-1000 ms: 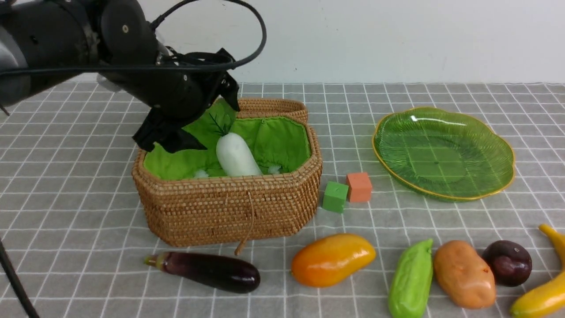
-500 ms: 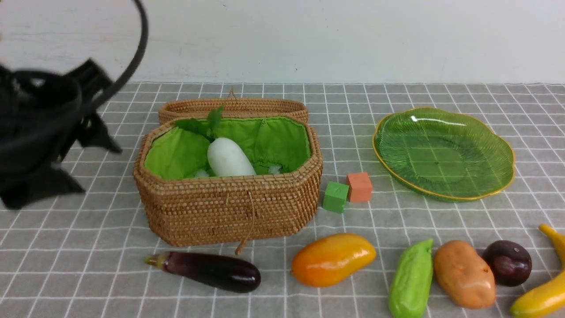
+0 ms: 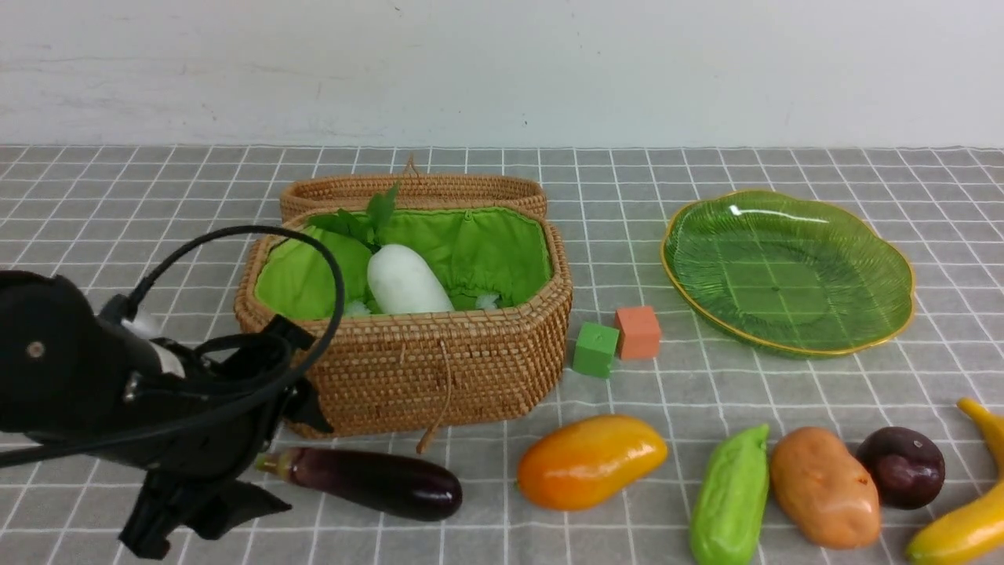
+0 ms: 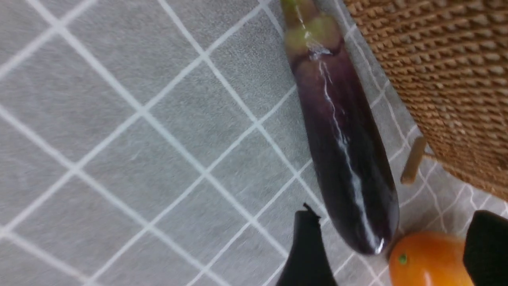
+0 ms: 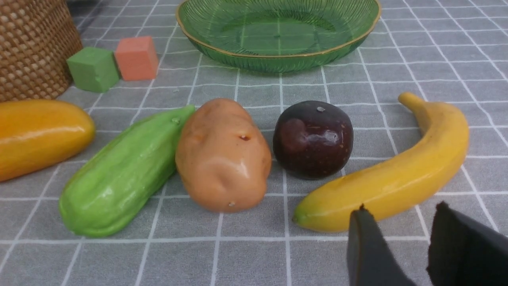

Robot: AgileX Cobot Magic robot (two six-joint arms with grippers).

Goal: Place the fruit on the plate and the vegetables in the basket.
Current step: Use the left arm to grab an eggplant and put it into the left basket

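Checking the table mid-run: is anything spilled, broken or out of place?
Nothing is spilled or broken. The only oddities are a green cube and an orange cube between the basket and the plate: neither fruit nor vegetable.

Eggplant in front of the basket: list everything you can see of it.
The long dark purple toy eggplant is glossy and plastic-looking, with a pale green cap and stem at its narrow end and a rounded blunt tip. It lies flat on the grey checked cloth, just in front of the tan woven basket, stem toward the robot's left, tip toward the orange-yellow mango, touching neither. The left gripper hangs open close by, with no grip on it.
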